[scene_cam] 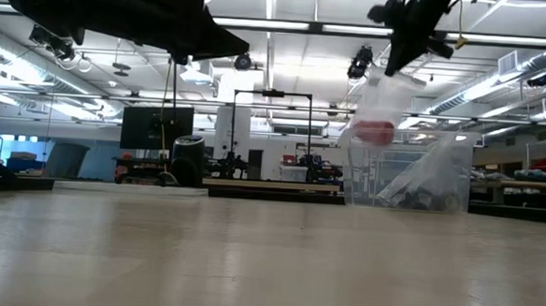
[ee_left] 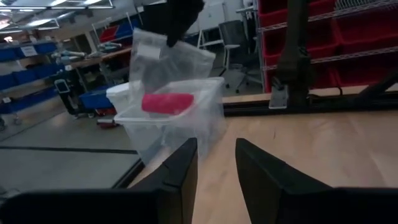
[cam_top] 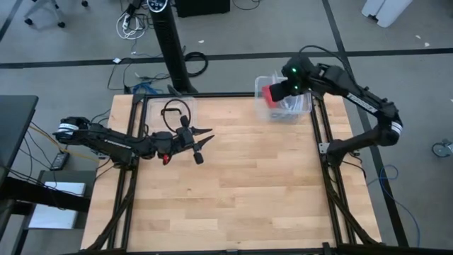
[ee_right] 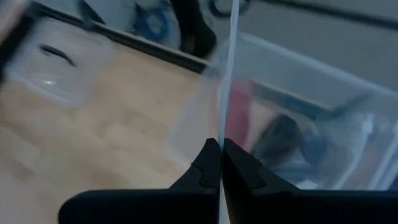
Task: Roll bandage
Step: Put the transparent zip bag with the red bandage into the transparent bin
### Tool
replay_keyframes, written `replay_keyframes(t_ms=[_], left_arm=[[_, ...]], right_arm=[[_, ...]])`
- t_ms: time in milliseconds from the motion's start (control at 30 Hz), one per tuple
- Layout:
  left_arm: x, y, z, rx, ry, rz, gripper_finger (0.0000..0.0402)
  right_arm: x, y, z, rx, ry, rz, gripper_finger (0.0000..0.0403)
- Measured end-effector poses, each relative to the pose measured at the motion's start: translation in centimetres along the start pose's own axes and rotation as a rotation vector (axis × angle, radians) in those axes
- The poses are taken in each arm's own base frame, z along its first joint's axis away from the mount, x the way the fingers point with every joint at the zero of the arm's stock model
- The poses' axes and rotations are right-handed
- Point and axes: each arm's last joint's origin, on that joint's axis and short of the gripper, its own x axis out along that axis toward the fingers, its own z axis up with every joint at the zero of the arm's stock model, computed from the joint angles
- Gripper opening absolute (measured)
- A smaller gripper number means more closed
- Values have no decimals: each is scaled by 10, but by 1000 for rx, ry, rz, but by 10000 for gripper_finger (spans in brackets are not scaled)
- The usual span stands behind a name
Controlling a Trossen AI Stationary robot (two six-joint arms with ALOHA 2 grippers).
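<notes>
Right end effector [cam_top: 277, 91] at the far right corner of the wooden surface [cam_top: 233, 184], raised above a clear plastic bin [cam_top: 287, 106]; fingers pressed together, pinching the top edge of a clear crinkly plastic bag [ee_left: 165, 62]. In the right wrist view the bag's thin edge runs straight up from between the closed fingertips [ee_right: 220, 163]. Bag hangs free beneath the grip, its lower part over or just inside the bin's near side; cannot tell whether it touches the rim. The bandage [ee_left: 166, 102] sits inside the bag as a short, stubby bright red roll, lying crosswise, lifted clear of the surface; also seen in the low view [scene_cam: 375, 132] and from above [cam_top: 269, 93]. Bin holds more clear, crinkled plastic [scene_cam: 421, 184] with some dark shapes, not identifiable. Left end effector [cam_top: 202, 145] over the left half of the surface, well apart from the bag, pointing toward it; fingers [ee_left: 180, 171] spread with a gap between them, holding nothing. A second, flat clear container [cam_top: 170, 106] lies at the far left edge of the surface, near the left arm.
</notes>
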Motion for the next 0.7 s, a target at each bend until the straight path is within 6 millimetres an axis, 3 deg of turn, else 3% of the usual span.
replay_keyframes(t_ms=[433,700], left_arm=[[-1,-4,0,3,6,-17,113],[-1,-4,-1,10,10,-18,113]], right_arm=[[69,-33,15,109,233,-148,0],[82,-46,27,235,227,-62,0]])
